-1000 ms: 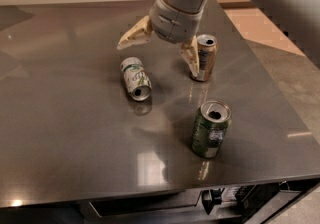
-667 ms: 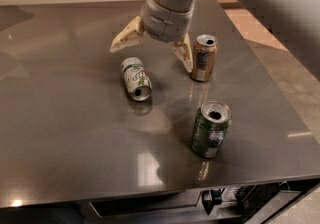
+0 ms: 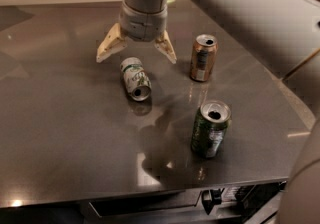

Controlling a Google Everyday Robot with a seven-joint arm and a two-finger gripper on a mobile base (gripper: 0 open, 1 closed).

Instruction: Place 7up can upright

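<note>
The 7up can [image 3: 135,78], white with green markings, lies on its side on the grey table [image 3: 60,118], its open silver end facing the front. My gripper [image 3: 136,54] hangs just above and behind the can, open, with one cream fingertip [image 3: 106,50] to the can's left and the other to its right. The fingers do not touch the can.
A brown can [image 3: 203,57] stands upright to the right of the gripper. A dark green can [image 3: 210,128] stands upright near the front right. The table's front edge runs along the bottom, its right edge past the cans.
My gripper has moved left, away from the brown can, and now straddles the space over the lying 7up can. The cans have not moved.
</note>
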